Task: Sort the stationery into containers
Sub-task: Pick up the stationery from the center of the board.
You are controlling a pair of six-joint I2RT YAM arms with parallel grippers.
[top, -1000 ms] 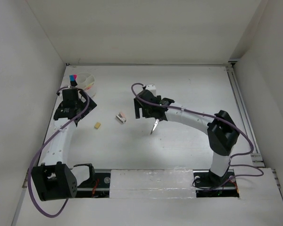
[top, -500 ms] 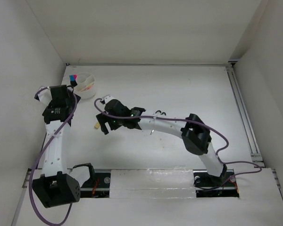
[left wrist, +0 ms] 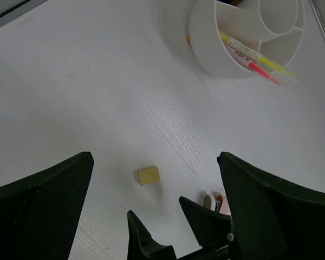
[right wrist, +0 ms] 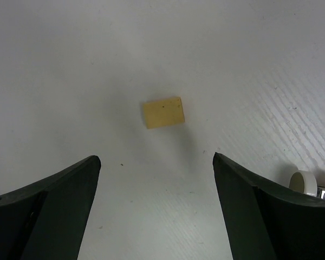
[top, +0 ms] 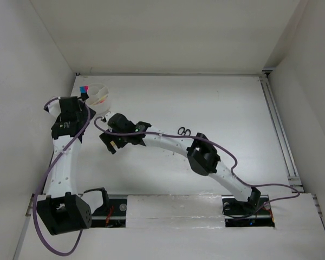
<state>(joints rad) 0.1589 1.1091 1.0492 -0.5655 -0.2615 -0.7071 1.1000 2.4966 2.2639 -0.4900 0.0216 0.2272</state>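
A tan eraser (right wrist: 163, 112) lies flat on the white table, just ahead of my right gripper (right wrist: 156, 160). That gripper hangs over it open and empty. In the top view the right gripper (top: 110, 142) is stretched far left. My left gripper (left wrist: 154, 160) is also open and empty, raised beside the round white cup (left wrist: 244, 38). It looks down on the eraser (left wrist: 148, 175) and on the small white-pink piece (left wrist: 214, 202). A pink pen (left wrist: 258, 69) and a yellow stick (left wrist: 260, 56) lean in the cup. Two markers (top: 85, 89) stand in the cup (top: 99, 95). Black-handled scissors (top: 184, 130) lie behind the right arm.
The enclosure's white side wall (top: 32, 108) runs close to the left arm (top: 62, 162). The right arm (top: 200, 157) spans diagonally across the middle of the table. A metal rail (top: 279, 130) borders the right side.
My right arm has swept left from the middle of the table to above the eraser. The left gripper has drawn back from the cup toward the left wall.
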